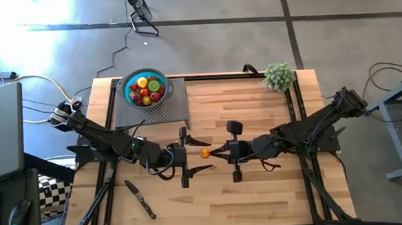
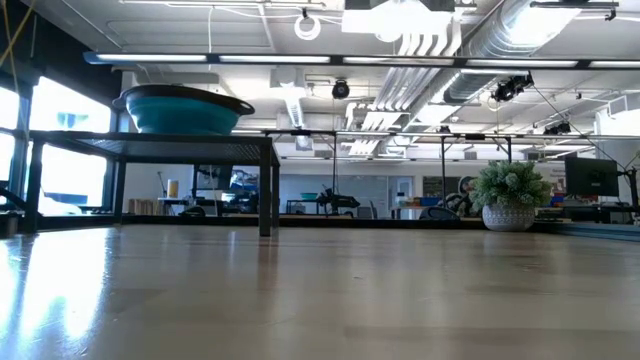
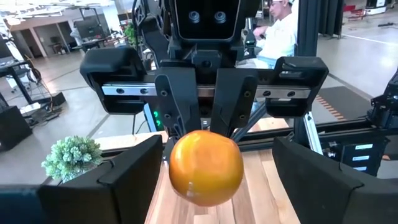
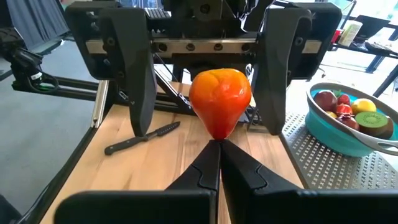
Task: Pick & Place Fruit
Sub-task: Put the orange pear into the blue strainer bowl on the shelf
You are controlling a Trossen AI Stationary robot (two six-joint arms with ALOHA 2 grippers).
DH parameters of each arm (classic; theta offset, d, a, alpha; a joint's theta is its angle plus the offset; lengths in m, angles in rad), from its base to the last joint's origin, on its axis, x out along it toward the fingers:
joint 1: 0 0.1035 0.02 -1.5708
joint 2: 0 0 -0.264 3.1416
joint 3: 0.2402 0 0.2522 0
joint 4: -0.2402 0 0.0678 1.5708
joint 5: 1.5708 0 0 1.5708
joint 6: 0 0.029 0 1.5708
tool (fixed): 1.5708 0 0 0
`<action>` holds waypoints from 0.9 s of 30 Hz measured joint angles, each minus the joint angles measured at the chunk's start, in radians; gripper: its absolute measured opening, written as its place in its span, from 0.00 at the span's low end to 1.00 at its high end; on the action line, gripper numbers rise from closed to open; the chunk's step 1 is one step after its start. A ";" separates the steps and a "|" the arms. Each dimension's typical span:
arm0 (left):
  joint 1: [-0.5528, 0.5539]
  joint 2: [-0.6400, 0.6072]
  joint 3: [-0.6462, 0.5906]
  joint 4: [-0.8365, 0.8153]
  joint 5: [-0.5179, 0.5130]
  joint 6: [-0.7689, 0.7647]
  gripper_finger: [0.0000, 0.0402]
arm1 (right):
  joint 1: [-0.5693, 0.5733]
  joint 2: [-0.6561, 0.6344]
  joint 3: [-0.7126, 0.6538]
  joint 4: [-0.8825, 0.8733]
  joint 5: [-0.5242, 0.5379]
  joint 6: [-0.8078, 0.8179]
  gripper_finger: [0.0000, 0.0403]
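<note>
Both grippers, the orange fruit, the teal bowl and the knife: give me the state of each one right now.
Right gripper: shut, its tips pinching the small orange fruit above the wooden table.
Left gripper: open, fingers either side of the fruit, not touching.
Round teal bowl: upright on the perforated metal stand, holding red, yellow and green fruits.
Black-handled knife: flat on the table, untouched.

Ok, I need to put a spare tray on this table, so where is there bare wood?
Free: the wood between the perforated stand and the plant ball, and the near edge right of the knife. Crowded: mid-table, where the left gripper and right gripper meet at the orange fruit.
</note>
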 joint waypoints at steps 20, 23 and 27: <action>0.000 0.000 0.000 -0.002 0.000 -0.002 0.50 | 0.000 0.000 0.000 0.000 0.000 0.000 0.00; 0.000 0.000 0.000 -0.002 0.000 -0.002 0.47 | 0.000 0.000 0.000 0.000 0.000 -0.001 0.00; 0.000 0.000 0.000 -0.002 0.000 -0.002 0.44 | 0.000 0.000 0.000 0.000 0.000 -0.001 0.00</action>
